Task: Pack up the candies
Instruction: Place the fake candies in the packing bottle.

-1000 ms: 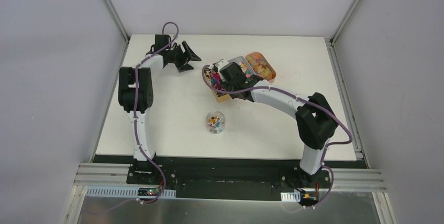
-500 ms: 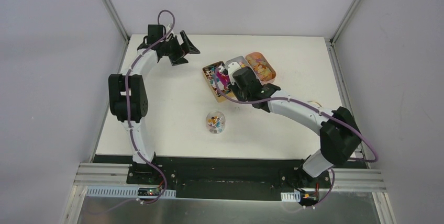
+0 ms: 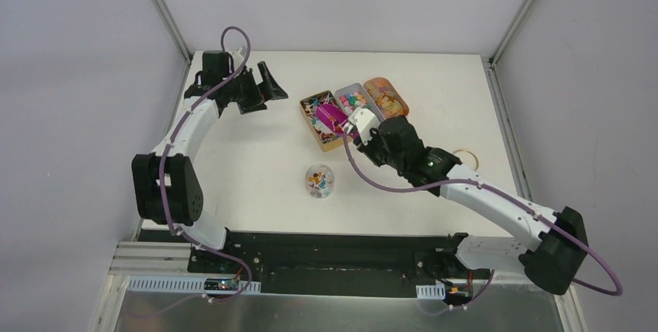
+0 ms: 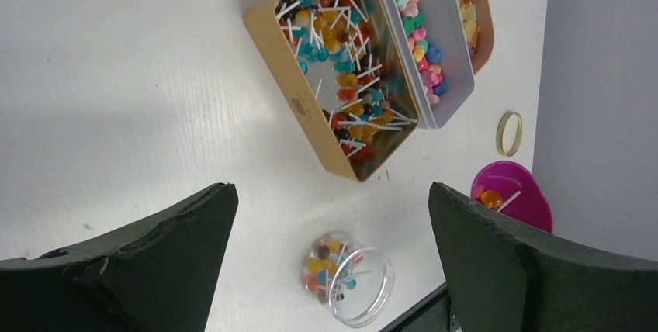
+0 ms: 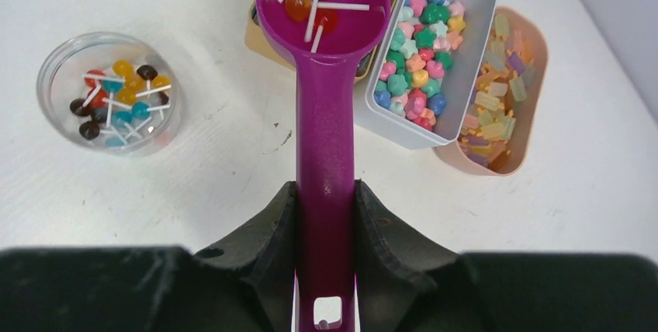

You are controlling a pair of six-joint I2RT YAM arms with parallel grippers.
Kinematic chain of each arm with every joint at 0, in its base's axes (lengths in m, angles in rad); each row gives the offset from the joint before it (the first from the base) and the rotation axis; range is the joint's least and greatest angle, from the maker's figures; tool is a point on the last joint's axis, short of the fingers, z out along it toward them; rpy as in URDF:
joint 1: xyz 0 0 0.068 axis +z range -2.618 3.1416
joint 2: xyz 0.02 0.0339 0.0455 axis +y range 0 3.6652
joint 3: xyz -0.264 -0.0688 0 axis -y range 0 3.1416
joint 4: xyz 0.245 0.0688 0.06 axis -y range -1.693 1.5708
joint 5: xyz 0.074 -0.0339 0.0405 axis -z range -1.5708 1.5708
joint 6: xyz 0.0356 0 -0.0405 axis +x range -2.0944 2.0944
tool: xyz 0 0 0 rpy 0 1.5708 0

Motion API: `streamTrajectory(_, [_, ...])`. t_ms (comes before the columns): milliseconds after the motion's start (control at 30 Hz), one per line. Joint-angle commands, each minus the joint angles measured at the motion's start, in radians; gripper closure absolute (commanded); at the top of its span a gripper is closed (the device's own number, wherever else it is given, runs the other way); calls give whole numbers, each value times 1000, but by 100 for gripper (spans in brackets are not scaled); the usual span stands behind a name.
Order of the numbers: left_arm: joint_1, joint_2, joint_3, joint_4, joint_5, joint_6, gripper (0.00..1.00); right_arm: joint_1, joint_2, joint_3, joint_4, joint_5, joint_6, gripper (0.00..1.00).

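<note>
Currently my right claw (image 5: pixel 326 196) is clamped on the handle of the magenta plastic scoop (image 5: pixel 324 115), held level so the few stick candies (image 5: pixel 299 4) in its bowl don't spill; it's above the tan rectangular tin (image 4: pixel 299 107), clear round jar (image 5: pixel 109 91) nearby, left claw (image 4: pixel 330 192) spread wide, idle

Left arm (image 3: pixel 167 185): elbow folded out to the left, forearm reaching far forward from the base, wrist turned to the right. Left gripper (image 3: pixel 265 93): jaws spread wide with nothing between them, both fingers (image 4: pixel 140 270) bare in the wrist view. Right arm (image 3: pixel 496 204): shoulder swung out to the near right, elbow bent sharply, forearm running diagonally back toward the far middle, and right gripper (image 5: pixel 326 204) with jaws pinched tight on the handle of a scoop (image 5: pixel 324 53), which juts straight ahead from between the fingers.
</note>
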Motion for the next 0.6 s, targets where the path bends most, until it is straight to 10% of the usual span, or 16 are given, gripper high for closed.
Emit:
streamTrajectory(0, [-1,-140,-101,-2,-47,63,1,52,-115,-19,-39,-14,-138,100])
streamTrajectory(567, [-1,-281,-303,-10,-168,158,1,276,-180,11,-372,106,-220,100])
